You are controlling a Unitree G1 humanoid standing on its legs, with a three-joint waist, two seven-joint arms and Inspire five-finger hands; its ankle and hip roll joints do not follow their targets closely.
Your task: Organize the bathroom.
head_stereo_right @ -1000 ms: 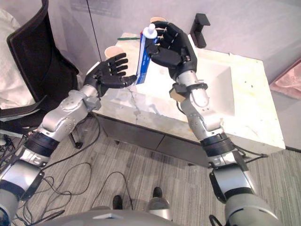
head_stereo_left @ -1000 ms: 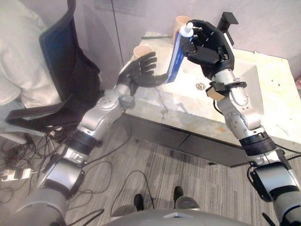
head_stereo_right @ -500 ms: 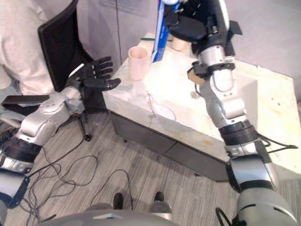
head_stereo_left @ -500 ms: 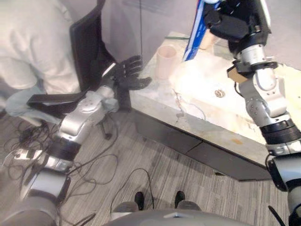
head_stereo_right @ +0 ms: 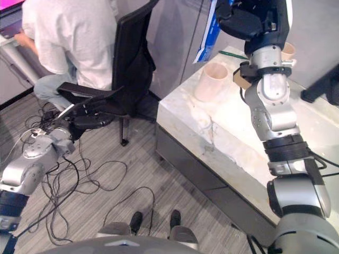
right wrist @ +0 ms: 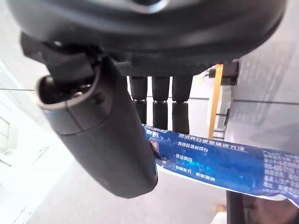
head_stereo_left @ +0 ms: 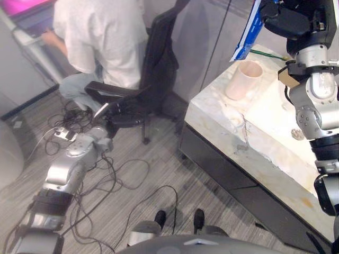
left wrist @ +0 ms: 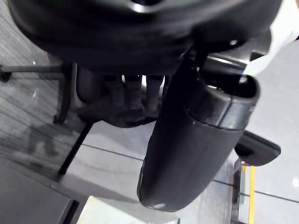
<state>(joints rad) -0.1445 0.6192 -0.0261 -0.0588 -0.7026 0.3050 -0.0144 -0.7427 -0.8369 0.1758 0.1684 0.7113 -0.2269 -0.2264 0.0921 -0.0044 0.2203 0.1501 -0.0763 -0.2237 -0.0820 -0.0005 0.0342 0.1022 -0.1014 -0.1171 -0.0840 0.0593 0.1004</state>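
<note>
Right hand [head_stereo_right: 249,21] clenched round blue toothpaste tube [head_stereo_left: 244,37], raised at 1 o'clock above pink cup [head_stereo_left: 242,80] on marble counter [head_stereo_left: 222,129]. Tube not yet stowed. Left hand [head_stereo_right: 92,114] relaxed, empty, 9 o'clock by office chair [head_stereo_right: 130,69].

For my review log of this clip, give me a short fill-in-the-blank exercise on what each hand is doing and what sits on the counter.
1. The right hand is shut on a blue ____ of toothpaste.
2. The pink cup stands upright on the marble ____.
3. The left hand is held low beside a black office ____.
4. A ____ in a white shirt sits on that chair, facing away.

Missing words: tube; counter; chair; person
</note>
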